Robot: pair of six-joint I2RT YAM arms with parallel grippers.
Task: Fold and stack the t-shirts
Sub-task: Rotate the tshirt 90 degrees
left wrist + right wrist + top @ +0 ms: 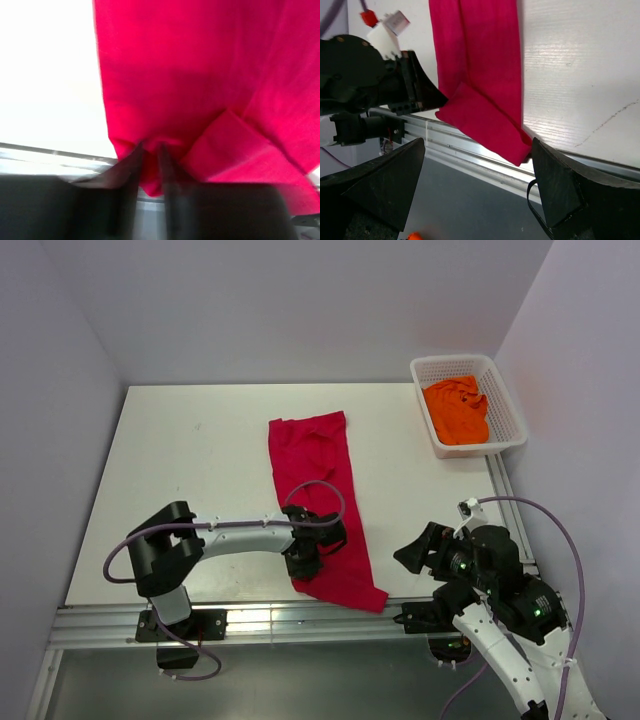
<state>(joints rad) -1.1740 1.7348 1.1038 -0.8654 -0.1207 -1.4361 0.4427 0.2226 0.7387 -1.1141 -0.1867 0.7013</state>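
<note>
We logged the crimson t-shirt [315, 475] lying as a long narrow strip down the middle of the table [190, 460]. Its far end pointed toward the back wall. Its near end reached onto the aluminium rail [250, 620] at the table's front edge, with one corner flap turned over there. The left gripper [318, 558] sat low on that near end. In its wrist view the fingers [167, 175] stood almost together, with a bit of the red hem pinched between them. The right gripper [415, 558] hung off to the right of the shirt, not touching it, jaws spread wide and nothing between them. The orange t-shirt [457, 412] lay crumpled inside the white mesh basket [455, 361] at the table's far right corner, well apart from the crimson one.
</note>
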